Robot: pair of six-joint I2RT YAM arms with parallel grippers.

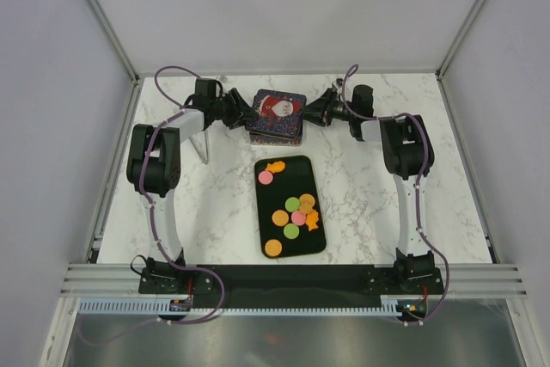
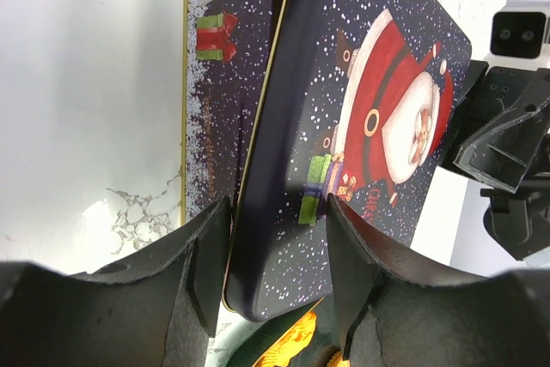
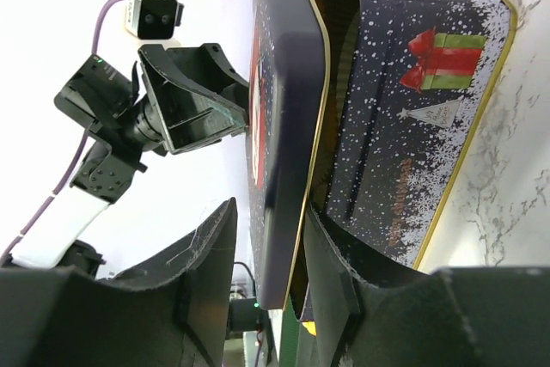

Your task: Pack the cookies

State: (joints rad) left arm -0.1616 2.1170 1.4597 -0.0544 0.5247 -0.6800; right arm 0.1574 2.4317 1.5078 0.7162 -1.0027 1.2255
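The left hand is narrowed onto the lid of a Christmas tin, one finger under the lid's left edge and the other on its Santa-printed top. The right hand brackets the lid's right edge in the same way. A sliver of background shows beside one finger, so I cannot tell whether it is clamped. In both wrist views the lid stands off the tin, with a dark gap between them. The tin sits at the far middle of the marble counter, between the two hands.

The cookies lie just near of the tin on a black tray. A pink and an orange one are at its far end. A cluster of orange, green and pink is toward the near right, and one orange is at the near left.
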